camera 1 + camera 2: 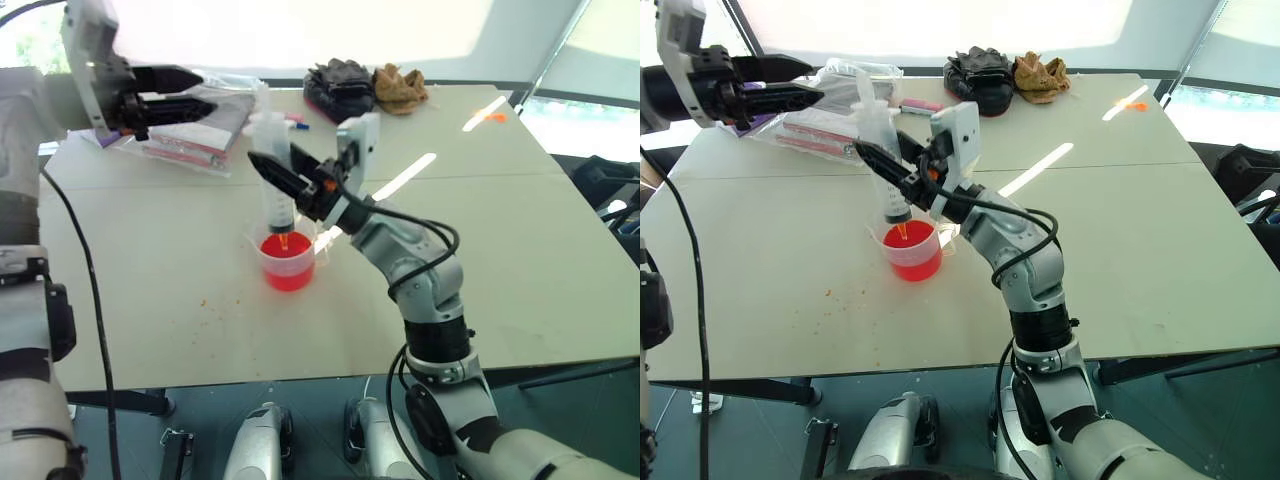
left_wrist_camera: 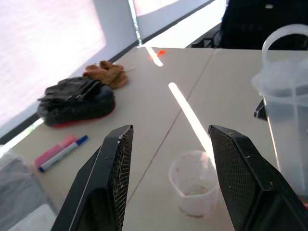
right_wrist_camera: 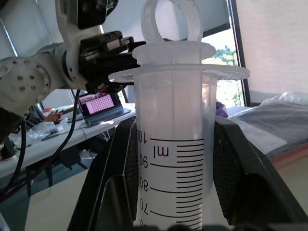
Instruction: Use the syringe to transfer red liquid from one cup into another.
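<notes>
My right gripper (image 1: 272, 170) is shut on the clear barrel of the syringe (image 1: 272, 150) and holds it upright. Its orange tip dips inside the rim of the short cup (image 1: 287, 262) of red liquid (image 1: 288, 272). The whitish plunger (image 3: 171, 24) is pushed fully in. A clear cup (image 2: 195, 183) with reddish residue stands right behind the red cup, partly hidden by my right arm. My left gripper (image 1: 203, 90) hovers open and empty high at the table's far left, pointing toward the syringe top.
Plastic bags of packets (image 1: 195, 130) lie at the back left. A pink pen (image 2: 62, 153) and a white pen with a blue cap lie near them. Dark gloves (image 1: 340, 85) and a brown cloth (image 1: 400, 88) sit at the far edge. The table's front edge (image 1: 300, 375) is well below the cups.
</notes>
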You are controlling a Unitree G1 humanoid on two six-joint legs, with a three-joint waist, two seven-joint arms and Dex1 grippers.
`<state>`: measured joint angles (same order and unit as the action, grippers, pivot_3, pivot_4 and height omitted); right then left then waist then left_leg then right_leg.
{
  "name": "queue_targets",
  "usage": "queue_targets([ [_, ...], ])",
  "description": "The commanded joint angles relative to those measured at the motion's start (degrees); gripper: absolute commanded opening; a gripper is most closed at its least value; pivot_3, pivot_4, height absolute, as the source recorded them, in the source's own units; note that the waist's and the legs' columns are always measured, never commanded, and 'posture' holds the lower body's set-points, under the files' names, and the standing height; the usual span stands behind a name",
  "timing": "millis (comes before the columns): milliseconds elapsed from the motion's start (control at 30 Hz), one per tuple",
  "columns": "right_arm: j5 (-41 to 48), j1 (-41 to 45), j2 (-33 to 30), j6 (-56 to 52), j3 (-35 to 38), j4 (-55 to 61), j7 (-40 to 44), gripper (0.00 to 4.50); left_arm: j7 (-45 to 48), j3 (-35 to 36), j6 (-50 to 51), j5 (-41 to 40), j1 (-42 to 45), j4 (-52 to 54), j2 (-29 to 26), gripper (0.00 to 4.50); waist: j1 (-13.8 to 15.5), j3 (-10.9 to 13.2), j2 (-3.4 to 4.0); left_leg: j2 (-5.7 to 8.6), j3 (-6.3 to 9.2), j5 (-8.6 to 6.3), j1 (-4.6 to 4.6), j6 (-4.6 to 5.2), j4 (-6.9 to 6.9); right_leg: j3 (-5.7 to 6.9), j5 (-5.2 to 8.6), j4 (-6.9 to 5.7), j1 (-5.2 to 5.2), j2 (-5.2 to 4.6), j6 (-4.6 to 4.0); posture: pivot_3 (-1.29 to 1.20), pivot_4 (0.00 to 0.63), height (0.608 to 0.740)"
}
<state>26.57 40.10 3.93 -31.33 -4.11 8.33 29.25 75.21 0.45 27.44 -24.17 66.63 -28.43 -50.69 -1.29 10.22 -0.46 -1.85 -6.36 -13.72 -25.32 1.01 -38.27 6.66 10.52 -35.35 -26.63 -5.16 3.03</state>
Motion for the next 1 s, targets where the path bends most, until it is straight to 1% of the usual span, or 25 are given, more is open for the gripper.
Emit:
queue_targets([
  [33, -1.4, -1.3, 1.0, 5.6, -1.9, 1.1, 0.3, 1.47, 1.5, 0.6, 1.6, -0.3, 1.1, 2.8, -0.1, 2.58, 0.1, 0.0, 0.0, 0.0, 0.03, -0.01, 0.0, 0.03, 0.0, 0.0, 0.0, -0.01, 0.0, 0.03, 0.0, 0.0, 0.15, 0.74],
  [267, -6.5, -4.0, 2.1, 16.6, -5.0, -4.7, 0.5, 1.47, 3.6, 0.6, 5.2, -1.0, -2.1, 7.4, 0.0, 2.58, 0.1, 0.0, 0.0, -0.02, 0.07, -0.03, 0.01, 0.06, -0.03, -0.02, 0.0, -0.04, 0.01, 0.07, -0.01, 0.0, 0.15, 0.74],
  [433, -9.7, -3.7, 2.3, 24.8, -4.8, -11.7, 0.3, 1.47, 4.0, 0.7, 5.4, -0.5, -2.8, 7.8, 0.8, 2.58, 0.3, 0.0, 0.0, -0.02, 0.08, 0.02, 0.02, -0.03, -0.05, -0.03, 0.0, -0.03, 0.04, 0.07, -0.01, 0.0, 0.15, 0.74],
  [533, -10.9, -3.4, 1.9, 28.0, -4.7, -14.9, 0.7, 1.47, 4.1, 0.7, 5.1, -0.3, -2.9, 7.7, 1.1, 2.58, 0.3, 0.0, -0.01, -0.02, 0.09, 0.02, 0.02, -0.02, -0.06, -0.03, 0.0, -0.02, 0.07, 0.07, -0.01, 0.0, 0.15, 0.74],
  [633, -11.5, -3.6, 1.4, 29.7, -4.7, -16.6, 1.1, 1.47, 2.5, 1.1, 3.7, 0.1, -2.0, 6.7, 2.7, 2.58, 0.4, 0.0, -0.01, -0.02, 0.1, 0.07, 0.02, -0.12, -0.06, -0.02, 0.0, -0.03, 0.07, 0.07, -0.01, 0.0, 0.15, 0.74],
  [800, -11.8, -4.1, 1.4, 30.4, -4.9, -16.9, 1.6, 1.47, 2.3, -0.3, -0.4, 2.7, -1.4, 4.5, 4.4, 2.58, 0.3, 0.0, 0.0, 0.0, 0.1, 0.08, 0.03, -0.12, -0.08, -0.03, 0.0, -0.06, 0.08, 0.08, -0.01, 0.0, 0.15, 0.74],
  [933, -11.9, -3.9, 1.5, 30.2, -4.9, -16.5, 1.4, 1.47, 1.5, -2.0, -4.6, 5.3, -0.3, 1.3, 7.5, 2.58, 0.3, 0.0, -0.01, 0.0, 0.09, 0.09, 0.04, -0.13, -0.08, -0.03, 0.0, -0.08, 0.08, 0.1, -0.01, 0.0, 0.15, 0.74],
  [1000, -11.9, -3.8, 1.6, 30.2, -4.9, -16.4, 1.2, 1.47, 1.3, -1.5, -4.7, 5.0, 0.6, -0.1, 9.0, 2.58, 0.4, 0.0, -0.01, -0.01, 0.08, 0.09, 0.04, -0.13, -0.11, -0.03, 0.0, -0.08, 0.1, 0.09, -0.01, 0.0, 0.15, 0.74],
])
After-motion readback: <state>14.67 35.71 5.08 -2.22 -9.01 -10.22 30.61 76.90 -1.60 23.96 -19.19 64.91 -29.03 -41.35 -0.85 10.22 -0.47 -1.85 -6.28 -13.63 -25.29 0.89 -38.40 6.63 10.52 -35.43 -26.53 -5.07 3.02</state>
